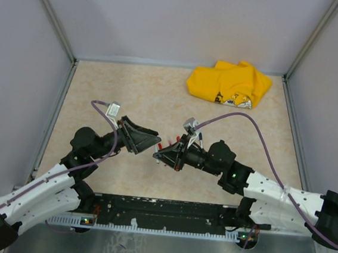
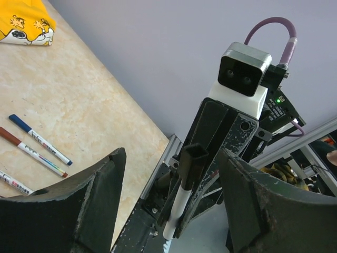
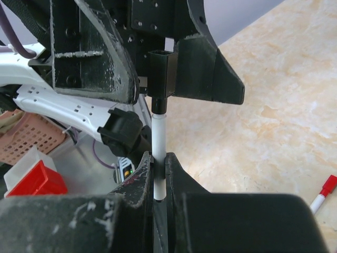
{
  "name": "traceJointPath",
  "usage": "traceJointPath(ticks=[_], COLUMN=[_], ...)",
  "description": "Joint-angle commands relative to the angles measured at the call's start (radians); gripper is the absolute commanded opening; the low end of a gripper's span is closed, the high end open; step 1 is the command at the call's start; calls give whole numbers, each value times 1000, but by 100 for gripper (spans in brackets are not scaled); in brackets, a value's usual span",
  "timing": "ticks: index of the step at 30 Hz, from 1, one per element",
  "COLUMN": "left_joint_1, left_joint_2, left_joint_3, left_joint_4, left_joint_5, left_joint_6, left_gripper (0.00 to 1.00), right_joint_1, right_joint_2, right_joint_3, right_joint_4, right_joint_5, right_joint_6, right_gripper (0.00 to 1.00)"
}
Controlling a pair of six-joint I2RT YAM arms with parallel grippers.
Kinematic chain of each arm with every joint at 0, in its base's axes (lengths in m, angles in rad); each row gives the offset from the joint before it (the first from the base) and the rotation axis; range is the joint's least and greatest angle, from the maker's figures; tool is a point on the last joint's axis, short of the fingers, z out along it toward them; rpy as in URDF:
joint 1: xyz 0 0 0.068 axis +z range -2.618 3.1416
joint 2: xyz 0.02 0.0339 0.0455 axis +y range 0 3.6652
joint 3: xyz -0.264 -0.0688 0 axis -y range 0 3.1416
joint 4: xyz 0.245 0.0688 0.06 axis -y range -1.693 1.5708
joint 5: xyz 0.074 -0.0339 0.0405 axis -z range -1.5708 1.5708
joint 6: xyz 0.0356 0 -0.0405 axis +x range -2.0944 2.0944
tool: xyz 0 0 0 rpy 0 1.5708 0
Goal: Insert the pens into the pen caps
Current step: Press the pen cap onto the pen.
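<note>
Left wrist: capped pen stands clear between the spread left fingers.

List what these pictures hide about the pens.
Right wrist: the red-capped pen is cut by the right edge.
Left wrist: the lowest table pen is cut by the left edge.
Top view: held pen too small.
</note>
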Motion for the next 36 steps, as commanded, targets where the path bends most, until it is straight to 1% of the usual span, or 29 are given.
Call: traceJointPath(ticks=[1, 5, 11, 17, 21, 26, 32, 34, 36], left_joint_1=[-3, -3, -3, -3, -3, -3, -3, -3, -3], left_joint_2=[-8, -2, 4, 2, 4, 16, 48, 52, 51], left_joint_3=[29, 29, 12, 9, 13, 18, 47, 49, 47], left_joint_4=[60, 75, 117, 119, 97, 69, 28, 24, 22], left_joint_5=[-18, -15, 17, 36, 43, 61, 125, 135, 138], left_joint_6=[5, -1, -16, -14, -4, 14, 58, 66, 73], left_gripper=[71, 57, 27, 1, 0, 0, 0, 0, 0], right_joint_1=[-4, -4, -4, -5, -4, -4, -6, -5, -9], right_joint_2=[12, 13, 3, -3, -3, -5, 34, 48, 53], right_joint_3=[36, 32, 31, 40, 45, 72, 194, 233, 256], right_joint_4=[38, 40, 41, 44, 48, 54, -32, -73, -81], right_joint_5=[-50, -52, -23, 47, 109, 150, 180, 211, 241], right_joint_6=[-5, -3, -3, -5, -7, -33, -100, -116, -116], right_gripper=[0, 0, 0, 0, 0, 0, 0, 0, 0])
